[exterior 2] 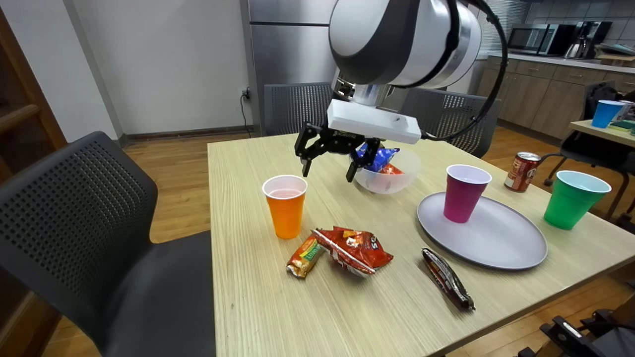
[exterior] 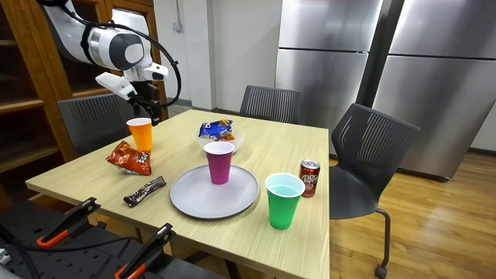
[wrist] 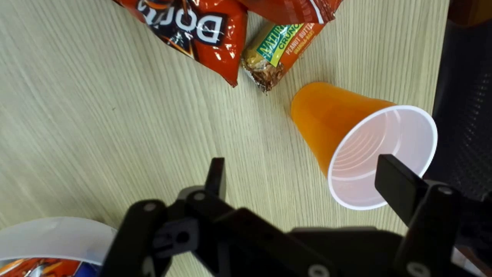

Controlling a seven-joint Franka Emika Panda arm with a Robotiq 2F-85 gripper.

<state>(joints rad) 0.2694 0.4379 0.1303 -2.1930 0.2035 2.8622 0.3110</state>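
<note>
The gripper [exterior 2: 328, 173] hangs above the table [exterior 2: 263, 307], jaws spread wide, holding nothing; the orange cup [exterior 2: 286, 213] stands upright near it; a granola bar [exterior 2: 306, 255] and red chip bag [exterior 2: 357, 250] lie close by

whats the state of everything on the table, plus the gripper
gripper: open, holding nothing
orange cup: upright, no contents visible
purple cup: upright on plate
green cup: upright
soda can: upright
bowl: holding snack packets
red chip bag: lying, partly hiding granola bar
granola bar: wrapped, partly hidden
dark bar: wrapped, lying flat
</note>
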